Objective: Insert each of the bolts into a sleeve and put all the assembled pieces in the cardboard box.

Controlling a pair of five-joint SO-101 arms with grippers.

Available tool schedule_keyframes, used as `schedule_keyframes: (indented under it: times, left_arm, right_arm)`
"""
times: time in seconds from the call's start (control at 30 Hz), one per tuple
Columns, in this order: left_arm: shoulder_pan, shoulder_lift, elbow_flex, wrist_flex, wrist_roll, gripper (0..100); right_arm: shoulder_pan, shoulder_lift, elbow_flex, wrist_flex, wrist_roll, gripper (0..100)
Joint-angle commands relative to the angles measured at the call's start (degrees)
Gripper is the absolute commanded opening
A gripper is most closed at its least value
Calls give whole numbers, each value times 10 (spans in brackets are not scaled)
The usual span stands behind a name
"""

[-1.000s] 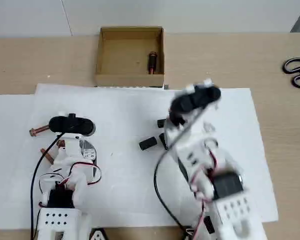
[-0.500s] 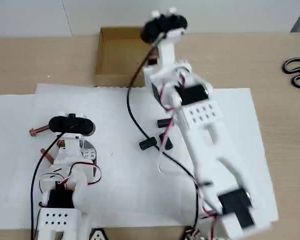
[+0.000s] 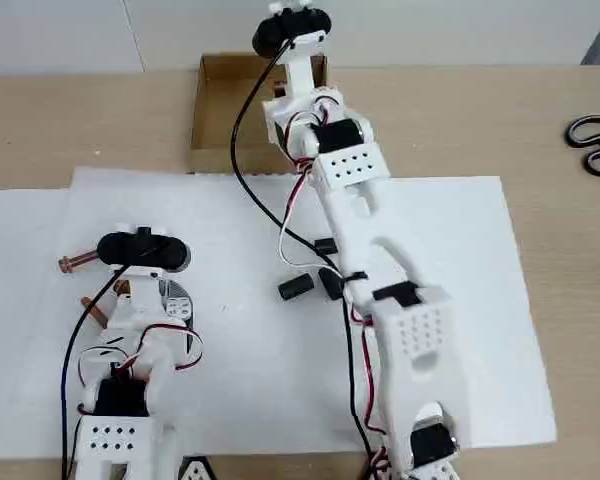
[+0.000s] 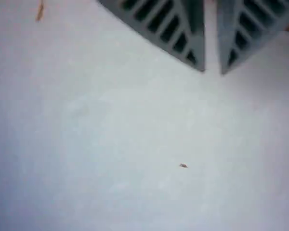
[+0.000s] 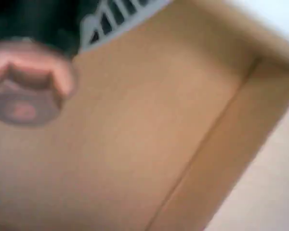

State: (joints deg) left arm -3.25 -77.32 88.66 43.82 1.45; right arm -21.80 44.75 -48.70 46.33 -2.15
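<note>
My right arm stretches across the paper to the cardboard box at the table's far side. In the right wrist view my right gripper is shut on an assembled piece, a copper bolt head in a black sleeve, hanging above the box floor. Three loose black sleeves lie mid-paper beside that arm. Two copper bolts lie left of my left arm. My left gripper hangs shut over bare paper, holding nothing.
White paper covers most of the wooden table. Black scissors lie at the far right edge. The right arm's cable trails over the paper between box and sleeves.
The right arm has swung from the middle of the paper out over the cardboard box, carrying its piece. The left arm has kept still.
</note>
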Motion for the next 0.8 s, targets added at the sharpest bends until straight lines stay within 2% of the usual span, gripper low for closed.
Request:
schedule_keyframes:
  times: [0.0,0.17,0.37,0.47,0.67,0.77]
  left_arm:
    - [-5,-4,-4,-4,0,6]
    - [-5,-4,-4,-4,0,6]
    - [-5,-4,-4,-3,0,6]
    - [-5,-4,-4,-3,0,6]
    - [-5,-4,-4,-3,0,6]
    - [-5,-4,-4,-3,0,6]
  right_arm:
    - [8,39,-130,-15,11,2]
    - [7,104,-206,-15,27,3]
    - [5,135,-216,-13,69,4]
    - [0,135,-217,29,92,7]
    - [-5,135,-218,109,116,161]
    - [-6,134,-219,112,116,161]
